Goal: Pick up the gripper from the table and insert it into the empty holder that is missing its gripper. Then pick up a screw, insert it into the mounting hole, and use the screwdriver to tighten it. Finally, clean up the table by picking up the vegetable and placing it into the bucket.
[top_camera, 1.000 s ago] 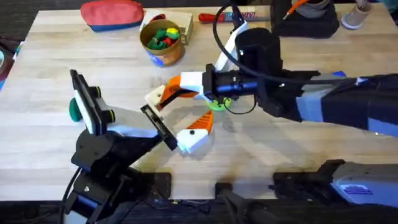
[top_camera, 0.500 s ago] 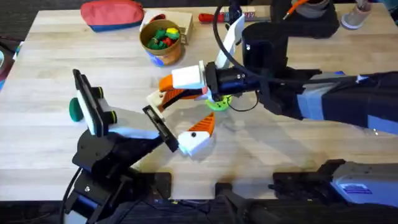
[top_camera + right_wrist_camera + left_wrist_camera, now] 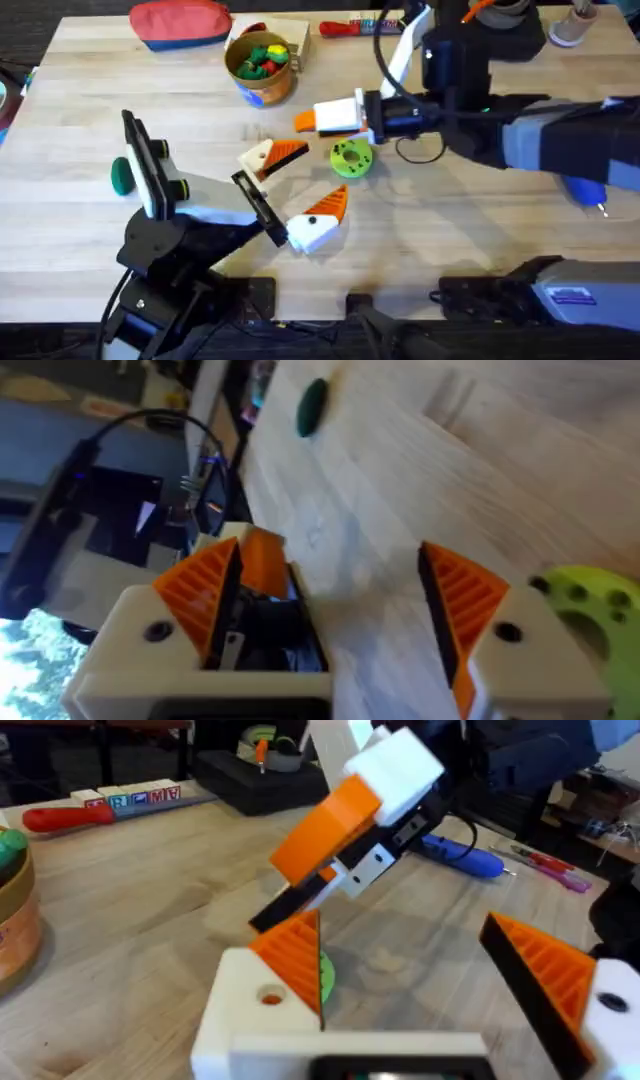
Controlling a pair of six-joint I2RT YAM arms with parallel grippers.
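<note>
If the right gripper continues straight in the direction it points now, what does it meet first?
Probably nothing on the table soon. In the overhead view the right gripper points toward the table's left side, passing above the left gripper. Its wrist view shows bare table, with the vegetable far ahead; height is unclear.

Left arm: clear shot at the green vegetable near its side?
Probably yes. The vegetable lies on bare table beside the left arm, with nothing on it. The left gripper is open, but points away toward the green disc, so it must swing back.

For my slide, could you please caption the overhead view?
Right end effector above the green disc; bucket behind.
</note>
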